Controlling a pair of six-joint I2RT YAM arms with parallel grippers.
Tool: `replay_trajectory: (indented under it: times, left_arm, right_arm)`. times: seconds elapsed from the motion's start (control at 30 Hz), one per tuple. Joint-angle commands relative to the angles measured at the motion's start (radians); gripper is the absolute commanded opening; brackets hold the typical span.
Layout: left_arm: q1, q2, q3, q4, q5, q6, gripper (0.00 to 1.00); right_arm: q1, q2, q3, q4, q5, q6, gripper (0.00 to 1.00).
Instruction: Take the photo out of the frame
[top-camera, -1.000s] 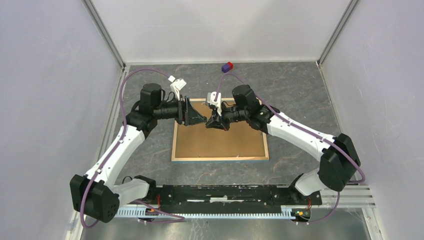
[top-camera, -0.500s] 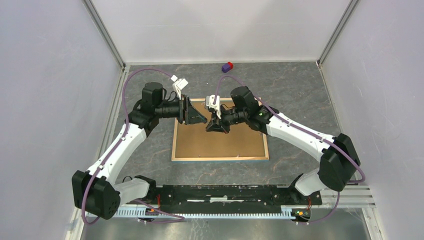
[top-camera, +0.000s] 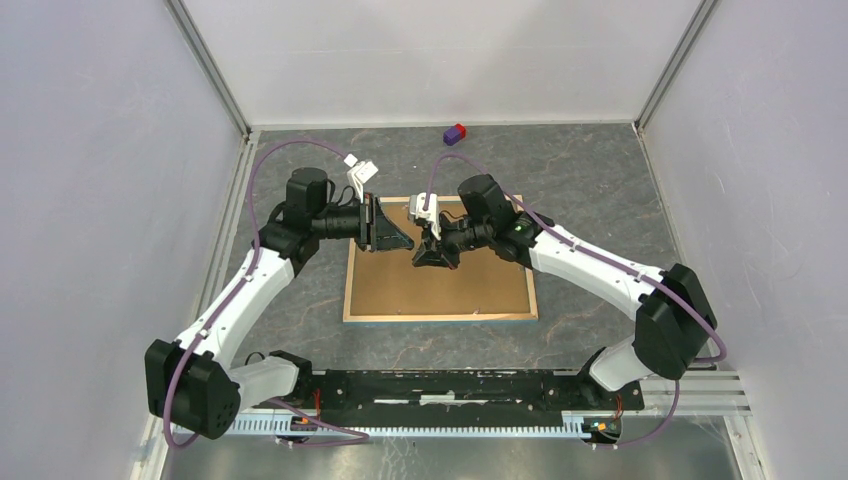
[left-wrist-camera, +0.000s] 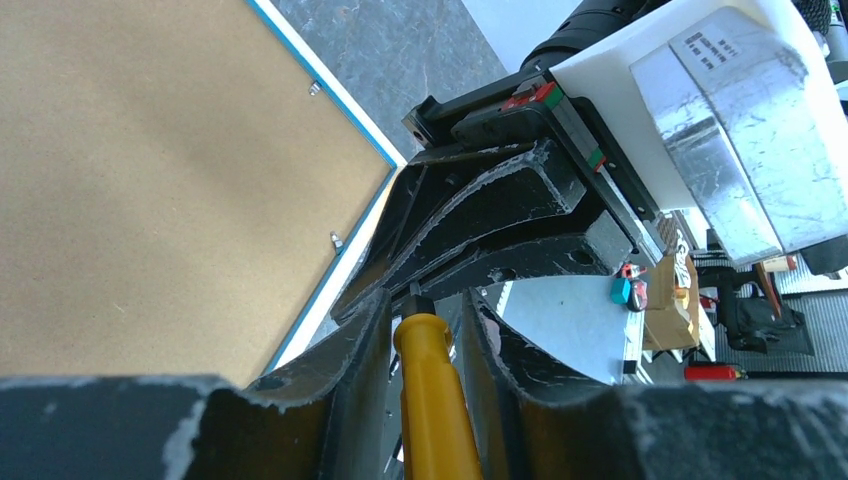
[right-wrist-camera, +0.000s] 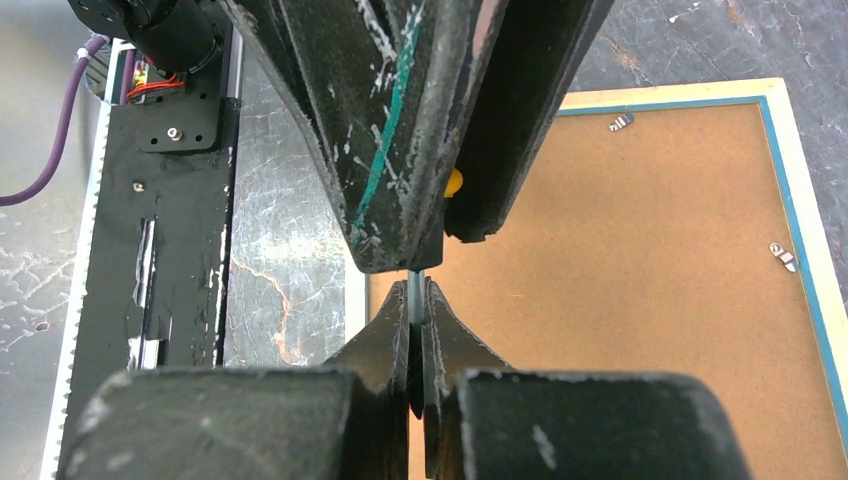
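Your right pincer is clamped on the thin grey shaft of a yellow-handled tool. It looks like a screwdriver. Your left pincer has a finger on each side of the yellow handle, very close to it. I cannot tell whether those fingers are actually pressing on it.

That doubt is the first risk. If you let go with the right before the left has a firm hold, the tool could tip or fall onto whatever is below.

The fingertips of the left pincer stand almost nose to nose with the right's. A careless pull-away could knock the two together, or twist the tool in whichever grip is weaker.

The frame lies beneath them, face down on the bench, with its brown back up. The small metal tabs appear to lie over the backing. The photo is out of sight, presumably under that board.

Nothing holds the frame in place. Pushing sideways on a tab may slide the whole frame instead of turning the tab. A steep tool tip could also skid off a tab and gouge the fibreboard, or reach the print underneath.
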Motion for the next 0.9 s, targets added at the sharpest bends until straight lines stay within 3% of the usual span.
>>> replay_trajectory:
  times: [0.0, 0.13, 0.3, 0.33, 0.43, 0.47, 0.53, 0.6, 0.73, 0.87]
  left_arm:
    - [-0.016, -0.003, -0.008, 0.038, 0.021, -0.018, 0.4]
    - [-0.016, 0.002, -0.011, 0.038, 0.023, -0.013, 0.43]
    - [-0.018, 0.002, -0.013, 0.039, 0.035, -0.007, 0.15]
    - [-0.018, 0.002, -0.015, 0.038, 0.038, -0.007, 0.05]
    - [-0.016, -0.006, -0.018, 0.037, 0.027, -0.003, 0.02]
    - [-0.013, -0.01, -0.016, 0.029, 0.009, 0.005, 0.02]
    - [0.002, -0.021, 0.001, -0.018, -0.075, 0.053, 0.02]
    - [0.022, -0.033, 0.025, -0.08, -0.209, 0.124, 0.02]
    - [0.05, -0.072, -0.009, -0.062, -0.539, 0.267, 0.02]
    - [0.132, -0.053, -0.107, 0.095, -0.621, 0.291, 0.02]
  right_arm:
    - [0.017, 0.002, 0.039, 0.048, -0.041, -0.014, 0.0]
    - [0.017, 0.006, 0.041, 0.041, -0.038, -0.017, 0.0]
    - [0.017, 0.007, 0.041, 0.039, -0.036, -0.02, 0.0]
    - [0.017, 0.007, 0.042, 0.041, -0.036, -0.019, 0.0]
    - [0.015, 0.007, 0.04, 0.036, -0.035, -0.02, 0.02]
    - [0.01, 0.005, 0.041, 0.03, -0.035, -0.023, 0.11]
    - [-0.012, 0.002, 0.044, 0.005, -0.034, -0.029, 0.58]
    - [-0.045, -0.006, 0.036, -0.021, -0.017, -0.042, 0.77]
    - [-0.067, -0.061, -0.065, -0.042, 0.097, -0.139, 0.8]
    - [-0.065, -0.104, -0.194, -0.033, 0.156, -0.203, 0.81]
